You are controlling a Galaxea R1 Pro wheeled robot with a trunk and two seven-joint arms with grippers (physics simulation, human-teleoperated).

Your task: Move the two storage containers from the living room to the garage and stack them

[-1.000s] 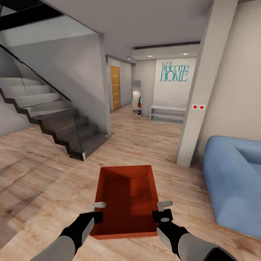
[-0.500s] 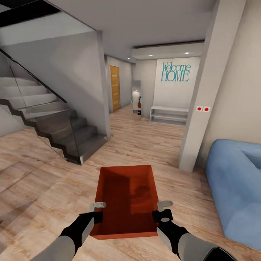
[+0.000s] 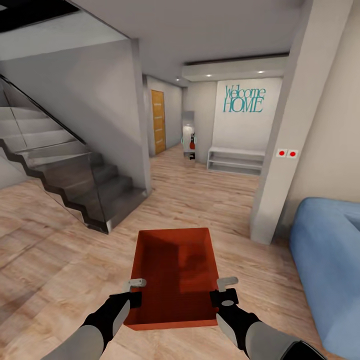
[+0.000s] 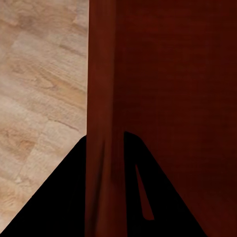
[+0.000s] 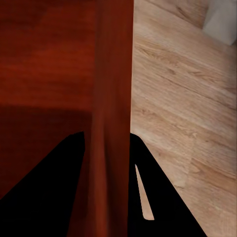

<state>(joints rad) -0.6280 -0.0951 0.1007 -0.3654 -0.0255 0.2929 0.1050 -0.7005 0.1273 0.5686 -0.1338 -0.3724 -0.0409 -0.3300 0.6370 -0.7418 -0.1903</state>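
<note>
Orange-red container (image 3: 175,270); blue sofa (image 3: 327,270)

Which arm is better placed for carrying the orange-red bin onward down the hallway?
Neither alone; both are needed. The left tool clamps the left wall of the container, and the right tool clamps the right wall. Each wrist view shows a wall between the fingers.

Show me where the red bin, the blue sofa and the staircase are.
storage container (image 3: 172,270), head view, on its inner floor.
blue sofa (image 3: 327,260), head view, on its seat cushion.
staircase (image 3: 75,172), head view, on a middle step.
</note>
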